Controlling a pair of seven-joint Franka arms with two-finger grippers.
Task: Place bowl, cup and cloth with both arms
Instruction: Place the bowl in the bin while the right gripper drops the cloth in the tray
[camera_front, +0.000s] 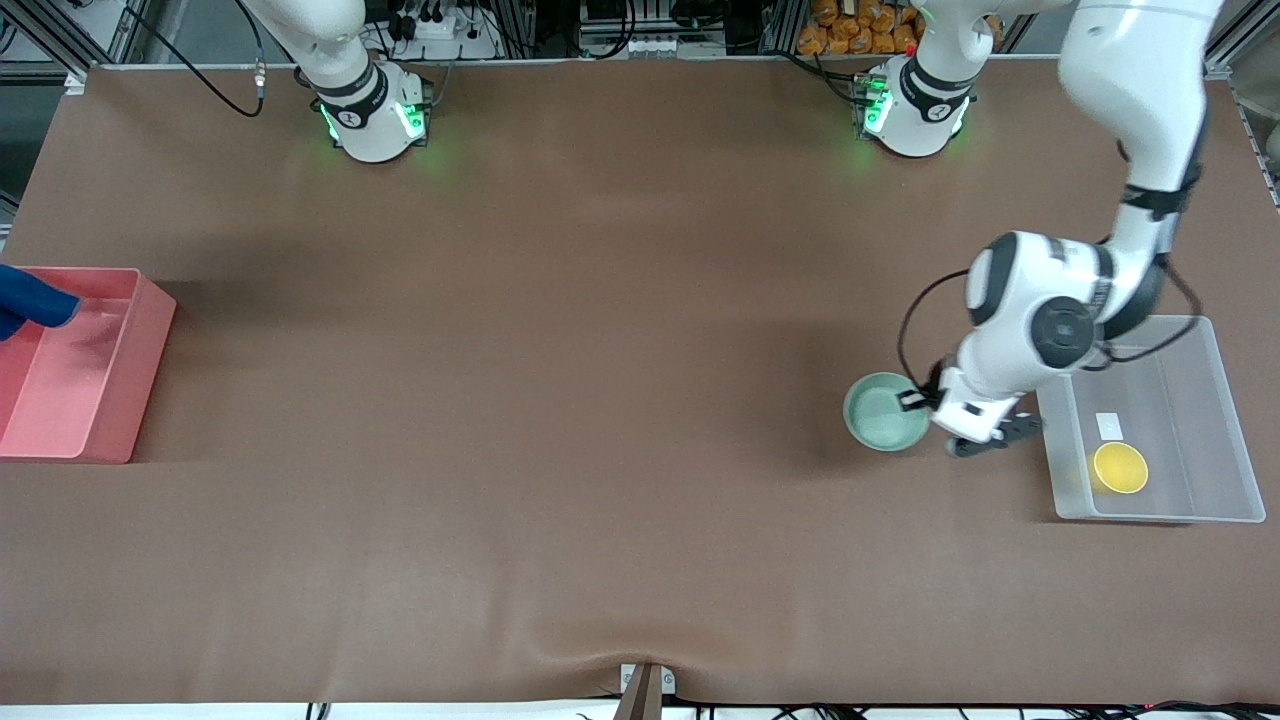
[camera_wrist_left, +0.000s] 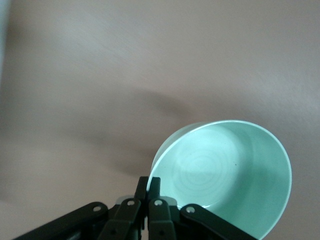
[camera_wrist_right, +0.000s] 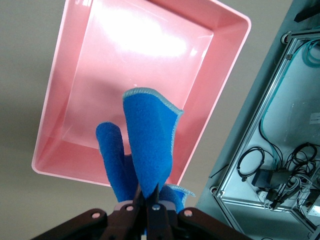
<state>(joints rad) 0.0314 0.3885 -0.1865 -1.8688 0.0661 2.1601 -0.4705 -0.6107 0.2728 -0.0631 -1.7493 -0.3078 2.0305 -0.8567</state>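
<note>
1. Front view cuts off the right gripper at the table's right-arm end; only a scrap of the blue cloth (camera_front: 35, 303) shows over the pink bin (camera_front: 120, 400). Right wrist view fills it in: right gripper (camera_wrist_right: 147, 202) pinched shut on the cloth, which hangs above the bin's inside.
2. Left wrist view shows the left gripper (camera_wrist_left: 148, 186) clamped tight on the rim of the mint-green bowl (camera_wrist_left: 225, 175); in front view the wrist hides that grip.
3. The bowl hangs above the brown table (camera_front: 560, 400), just beside the clear plastic bin (camera_front: 1225, 430) at the left-arm end.
4. Yellow cup (camera_front: 1119, 467) stands upright inside the clear bin, near its front-camera edge.
</note>
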